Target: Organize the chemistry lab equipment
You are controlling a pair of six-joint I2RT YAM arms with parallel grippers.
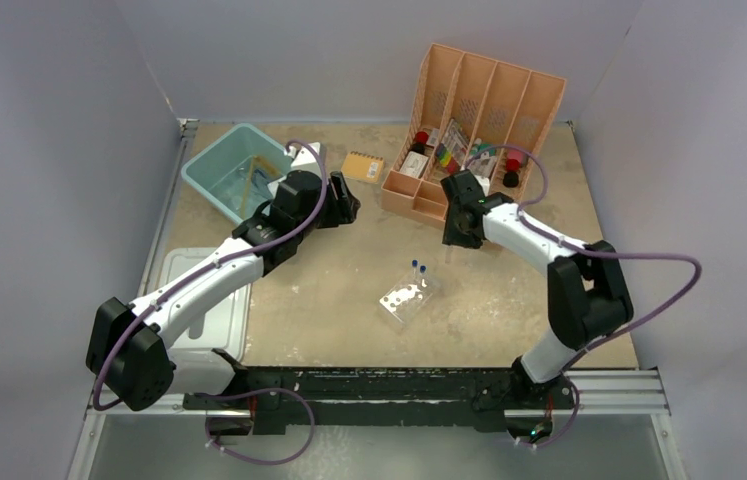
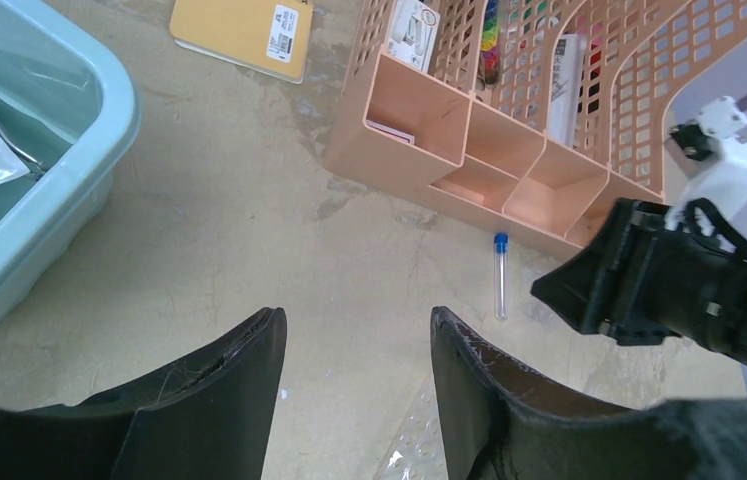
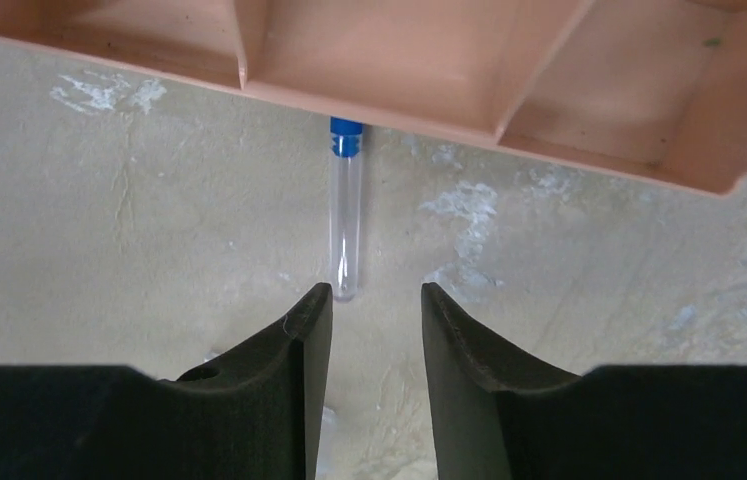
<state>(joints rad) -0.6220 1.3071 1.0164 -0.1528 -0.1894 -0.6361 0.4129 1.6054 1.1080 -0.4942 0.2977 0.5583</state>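
Rack [image 1: 404, 302] holds two blue-capped tubes [image 1: 416, 267], third tube [image 3: 345, 215] lies beside the divider [image 3: 399, 60]; both jaws gape empty.

No text legible (notepad label [image 2: 284, 20] too blurred).

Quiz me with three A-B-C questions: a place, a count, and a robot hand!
1. Where is the loose test tube? A. in a cup B. on the table by the peach organizer C. on a shelf
2. How many tubes stand in the rack? A. two B. five C. none
3. The right gripper is: A. open, empty B. shut on the tube C. shut on a pencil
Answers: B, it lies by the organizer's edge; A, two blue caps show; A, fingers apart, nothing between.
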